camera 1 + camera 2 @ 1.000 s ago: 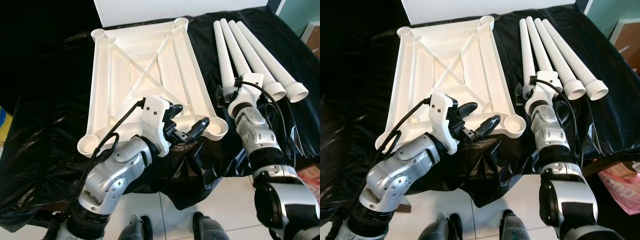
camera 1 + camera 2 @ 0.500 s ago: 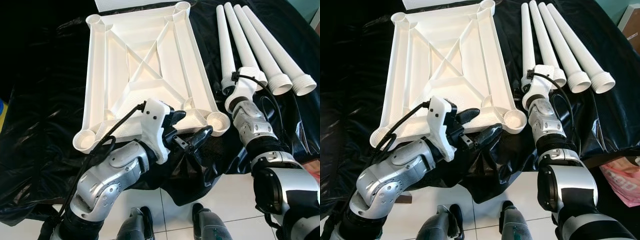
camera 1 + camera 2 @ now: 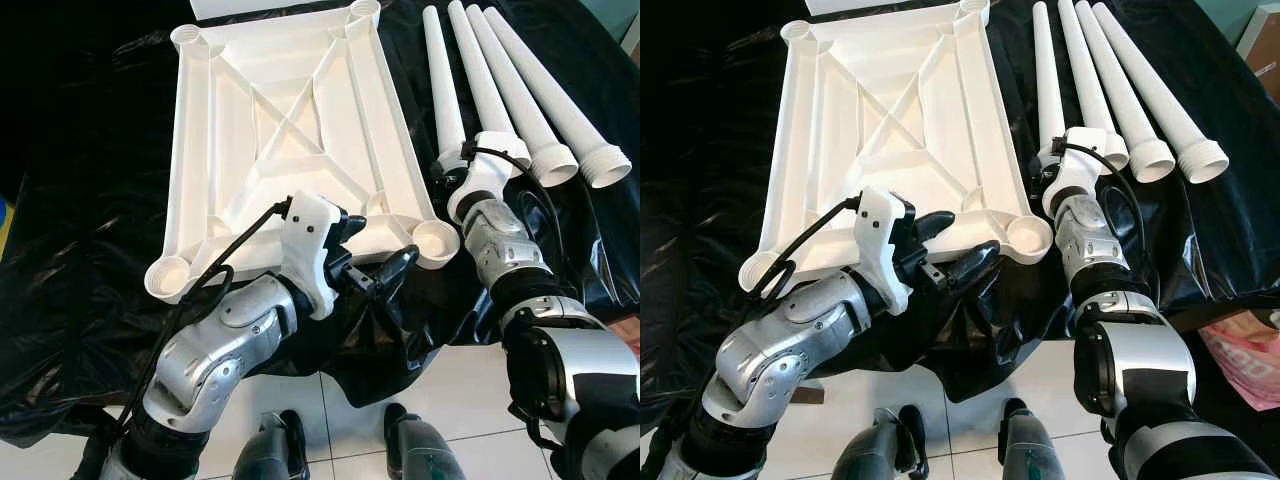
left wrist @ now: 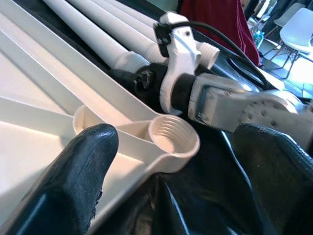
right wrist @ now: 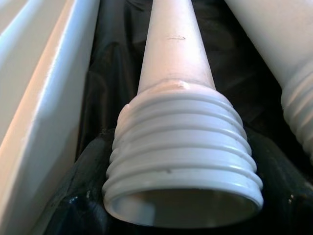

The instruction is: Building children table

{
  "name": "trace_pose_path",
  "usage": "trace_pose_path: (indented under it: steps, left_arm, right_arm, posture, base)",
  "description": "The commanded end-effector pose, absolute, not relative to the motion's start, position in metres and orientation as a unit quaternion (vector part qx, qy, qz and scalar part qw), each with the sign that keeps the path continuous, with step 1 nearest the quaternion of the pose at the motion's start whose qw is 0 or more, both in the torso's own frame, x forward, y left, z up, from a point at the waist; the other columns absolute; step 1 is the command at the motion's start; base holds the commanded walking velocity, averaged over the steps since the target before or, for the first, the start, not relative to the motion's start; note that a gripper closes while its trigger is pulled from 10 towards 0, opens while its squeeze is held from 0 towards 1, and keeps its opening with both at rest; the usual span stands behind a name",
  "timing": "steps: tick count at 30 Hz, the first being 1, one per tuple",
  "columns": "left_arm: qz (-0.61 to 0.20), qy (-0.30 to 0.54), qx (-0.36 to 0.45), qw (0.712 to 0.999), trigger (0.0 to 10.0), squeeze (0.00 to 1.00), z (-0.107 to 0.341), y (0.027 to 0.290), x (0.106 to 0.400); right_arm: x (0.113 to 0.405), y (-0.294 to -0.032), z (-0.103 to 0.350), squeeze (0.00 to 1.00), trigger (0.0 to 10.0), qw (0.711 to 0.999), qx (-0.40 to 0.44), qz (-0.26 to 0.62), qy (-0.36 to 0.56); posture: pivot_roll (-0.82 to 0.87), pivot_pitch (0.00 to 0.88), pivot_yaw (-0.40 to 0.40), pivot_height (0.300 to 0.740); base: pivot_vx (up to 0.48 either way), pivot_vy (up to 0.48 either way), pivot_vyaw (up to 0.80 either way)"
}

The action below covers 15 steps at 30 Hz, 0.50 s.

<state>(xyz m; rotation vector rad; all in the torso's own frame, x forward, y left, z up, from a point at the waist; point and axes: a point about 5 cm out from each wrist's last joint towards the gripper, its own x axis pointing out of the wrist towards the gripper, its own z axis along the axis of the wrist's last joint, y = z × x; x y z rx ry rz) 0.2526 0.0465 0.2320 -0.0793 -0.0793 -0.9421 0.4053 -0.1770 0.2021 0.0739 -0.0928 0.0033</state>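
Left gripper [image 3: 372,262]: fingers spread wide, nothing between them. It hovers over the near edge of the tabletop [image 3: 290,130], just inboard of the near right corner socket [image 3: 436,241]. In the left wrist view one finger [image 4: 78,171] lies over the tabletop's ribbed underside, the other over the black plastic sheet [image 3: 90,290] beyond the rim; the threaded socket [image 4: 172,138] sits between them, not touched.

Right gripper [image 3: 1048,172]: at the threaded end of the leftmost table leg [image 3: 441,85], between the tabletop's right rim and the next leg. Right wrist view shows that threaded collar [image 5: 181,156] close up, with black finger pads [image 5: 83,196] low on either side of it; cannot tell whether the fingers grip it.

Tabletop: white, upside down, cross-braced ribs up, a round socket at each corner, lying on the black sheet.

Four white legs [image 3: 530,95] lie side by side to the right of the tabletop, threaded ends toward the robot. White tiled floor [image 3: 330,430] at the near edge.
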Motion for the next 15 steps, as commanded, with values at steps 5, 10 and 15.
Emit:
trace_pose_path:
  steps: [5,10,15]
  left_arm:
    - [-0.448,-0.032,-0.031,0.893,10.0,0.00,0.226,0.048,0.265]
    - [-0.428,-0.020,-0.018,0.903,10.0,0.00,0.218,0.047,0.278]
    - [-0.407,-0.024,-0.014,0.913,10.0,0.00,0.218,0.048,0.288]
  right_arm:
    - [0.397,-0.177,0.196,0.00,10.0,0.997,0.044,0.005,-0.069]
    - [0.383,-0.179,0.200,0.00,10.0,0.992,0.064,0.001,-0.113]
    - [0.369,-0.175,0.205,0.00,8.2,0.987,0.077,0.011,-0.140]
  posture:
    - [-0.08,0.166,0.040,0.740]
    - [-0.12,0.143,0.042,0.740]
    - [-0.13,0.131,0.039,0.740]
  base:
    - [0.000,0.000,0.00]
    - [0.000,0.000,0.00]
    - [0.000,0.000,0.00]
